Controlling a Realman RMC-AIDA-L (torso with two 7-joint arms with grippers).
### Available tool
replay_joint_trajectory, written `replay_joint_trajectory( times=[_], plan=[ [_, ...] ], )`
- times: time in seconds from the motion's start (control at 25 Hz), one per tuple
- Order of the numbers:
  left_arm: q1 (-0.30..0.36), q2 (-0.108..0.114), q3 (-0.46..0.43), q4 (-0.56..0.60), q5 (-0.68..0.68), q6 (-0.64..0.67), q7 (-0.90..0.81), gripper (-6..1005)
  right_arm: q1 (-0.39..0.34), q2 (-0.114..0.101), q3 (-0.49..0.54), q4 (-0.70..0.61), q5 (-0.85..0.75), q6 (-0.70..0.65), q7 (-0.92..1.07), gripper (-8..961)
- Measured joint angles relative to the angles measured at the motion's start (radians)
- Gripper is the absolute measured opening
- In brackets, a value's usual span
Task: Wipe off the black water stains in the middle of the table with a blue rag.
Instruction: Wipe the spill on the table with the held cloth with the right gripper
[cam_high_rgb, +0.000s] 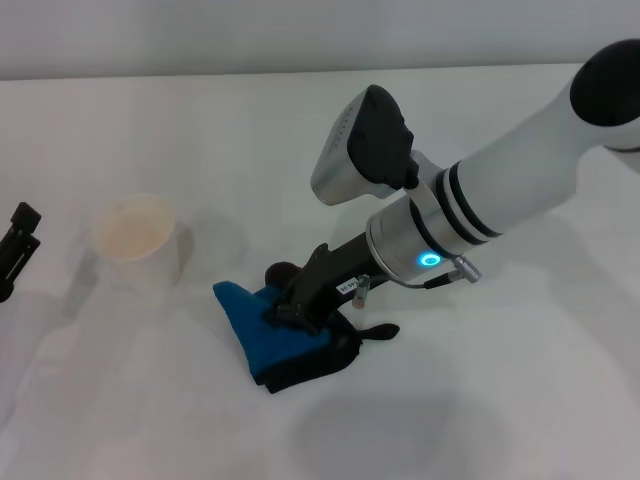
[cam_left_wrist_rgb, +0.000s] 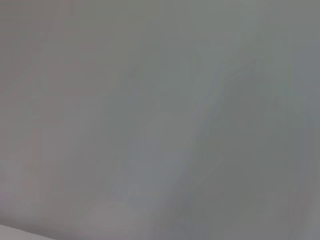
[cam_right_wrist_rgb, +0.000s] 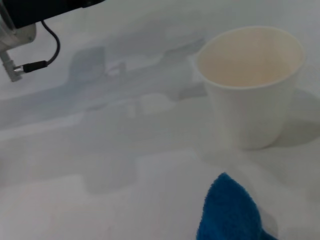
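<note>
The blue rag (cam_high_rgb: 252, 322) lies bunched on the white table (cam_high_rgb: 480, 400), with its dark edging toward me and a thin dark tail to its right. My right gripper (cam_high_rgb: 296, 304) reaches down from the right and is shut on the rag's top, pressing it to the table. A small round dark blot, the black water stain (cam_high_rgb: 281, 272), shows at the rag's far edge, touching the gripper's fingers. A corner of the rag shows in the right wrist view (cam_right_wrist_rgb: 227, 212). My left gripper (cam_high_rgb: 15, 250) is parked at the far left edge.
A white paper cup (cam_high_rgb: 137, 240) stands upright on the table just left of the rag, and it also shows in the right wrist view (cam_right_wrist_rgb: 250, 85). The left wrist view shows only a plain pale surface.
</note>
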Motion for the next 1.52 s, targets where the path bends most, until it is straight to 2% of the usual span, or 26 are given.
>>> replay_joint_trajectory(
  times=[0.4,0.52,0.8,1.08,1.52],
  plan=[
    [-0.004,0.000,-0.004,0.009,0.000,0.000,0.000,882,0.009,0.000,-0.147,0.040,0.130,-0.198,-0.073,69],
    [-0.004,0.000,-0.009,0.009,0.000,0.000,0.000,882,0.010,0.000,-0.160,0.040,0.137,-0.228,-0.074,69],
    [-0.003,0.000,-0.019,0.009,0.000,0.000,0.000,882,0.014,0.000,-0.174,0.043,0.132,-0.317,-0.074,68],
    [-0.003,0.000,-0.027,0.009,0.000,0.000,0.000,883,0.057,0.000,-0.173,0.116,0.128,-0.396,-0.072,68],
    [0.001,0.000,-0.028,0.011,0.000,-0.024,0.000,882,0.061,-0.012,-0.146,0.140,0.102,-0.512,-0.068,67]
  ],
)
